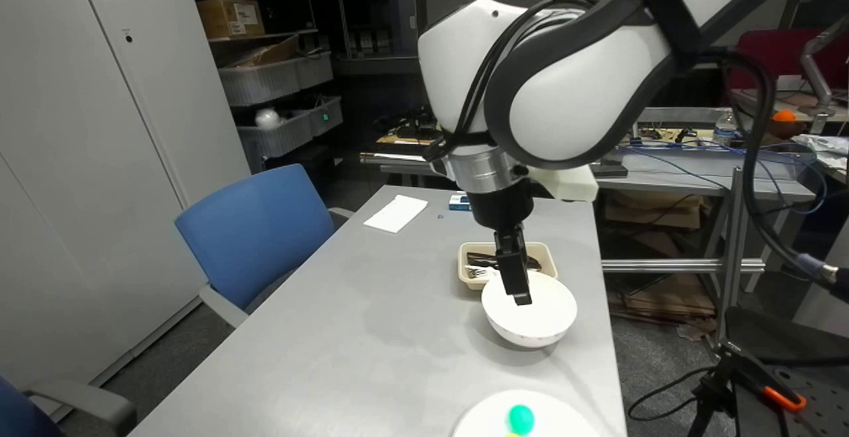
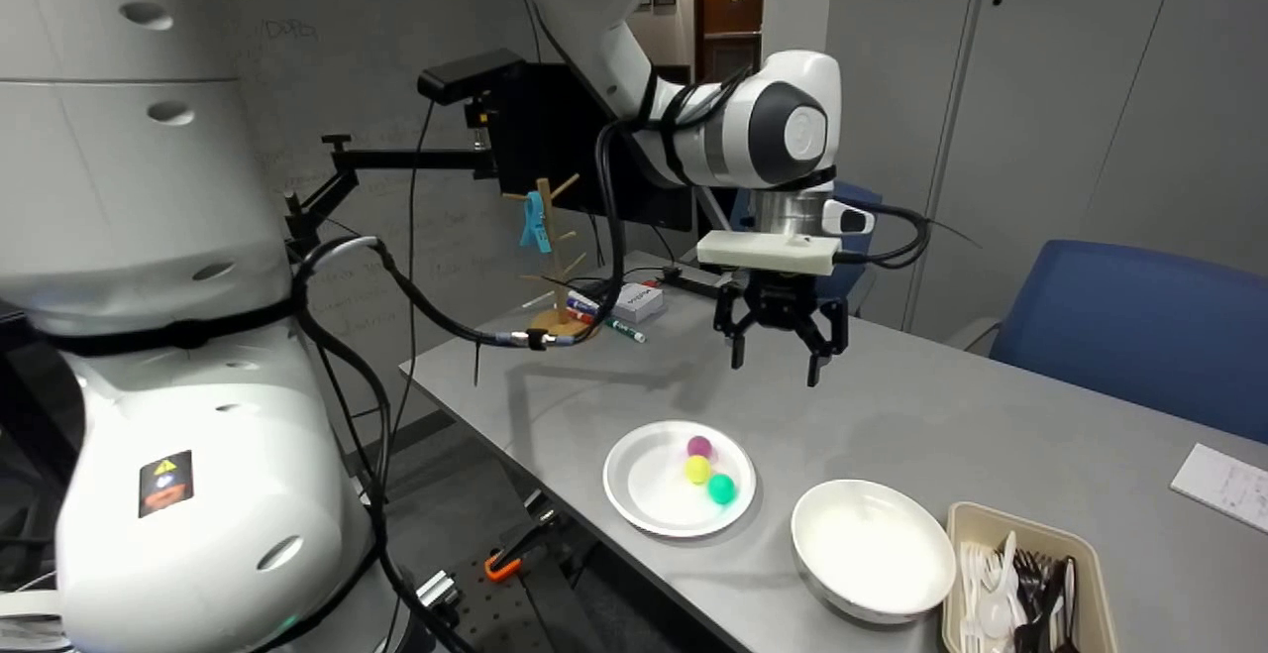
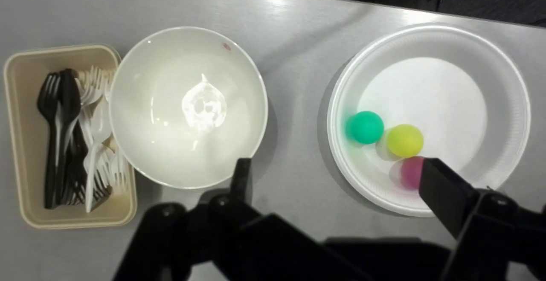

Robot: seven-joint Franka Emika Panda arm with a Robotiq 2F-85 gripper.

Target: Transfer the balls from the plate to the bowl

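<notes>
Deep round glossy white bowl [image 2: 874, 546], one, upright on a smooth grey table [image 2: 931, 405]. Black two-fingered gripper [image 2: 776, 366], one, on a white-and-black jointed robot arm [image 1: 570, 99]: raised over the table, apart from the bowl, its fingers [image 3: 445, 195] spread wide. Shallow round white plate [image 3: 431, 102] with fluted rim, one, near the bowl, a gap between them. Small round green ball [image 3: 366, 127], one, in the plate, nearest the bowl. Small round yellow ball [image 3: 405, 140], one, in the plate, slightly farther from the bowl. Small round magenta ball [image 3: 410, 173], one, in the plate, farthest of the three from the bowl, part-covered by a finger in the wrist view; whether it touches the yellow ball cannot be told. Beige rectangular tray [image 3: 26, 114], rounded corners, one, just beside the bowl on the side away from the plate; contact uncertain. In it, black plastic cutlery [image 3: 52, 102] and white plastic cutlery [image 3: 100, 128], forks and a spoon among them. Flat white paper [image 1: 396, 213], well apart from the bowl, past the tray. Light wooden peg stand [image 2: 557, 281] with pale-blue clip [image 2: 535, 223], seen in an exterior view, past the plate from the bowl; near it, small white box [image 2: 639, 302] and green-ended marker [image 2: 626, 332]. Blue-backed chairs [image 1: 255, 221], at the table's side, well apart from the bowl.
</notes>
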